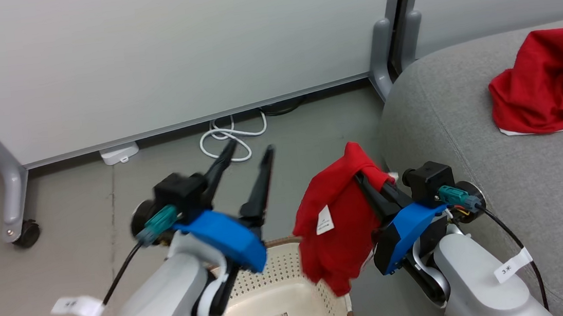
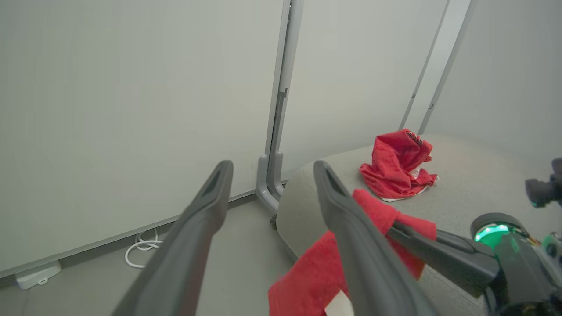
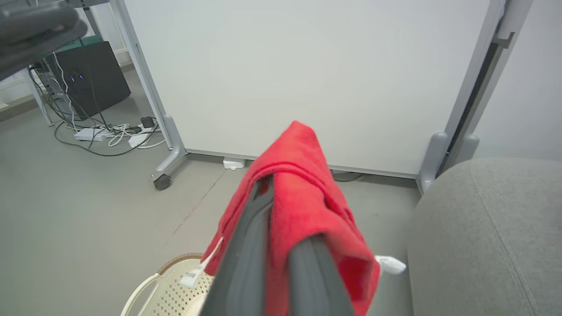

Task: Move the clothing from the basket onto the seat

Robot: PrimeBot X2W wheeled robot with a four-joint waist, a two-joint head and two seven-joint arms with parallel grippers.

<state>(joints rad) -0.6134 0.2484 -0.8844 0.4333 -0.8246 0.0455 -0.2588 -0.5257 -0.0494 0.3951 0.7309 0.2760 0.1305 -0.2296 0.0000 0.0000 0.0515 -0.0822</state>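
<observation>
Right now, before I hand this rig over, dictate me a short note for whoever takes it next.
Left gripper: open, holding nothing, above the basket.
Right gripper: shut on a red garment, held up over the basket's rim, beside the seat.
Done: a second red garment lies on the seat.
To do: carry the held garment onto the seat; the basket's visible part holds no clothing.

Red garment (image 1: 341, 219) hangs over basket (image 1: 284, 268); another garment (image 1: 543, 86) crumpled on seat (image 1: 464, 125).
</observation>
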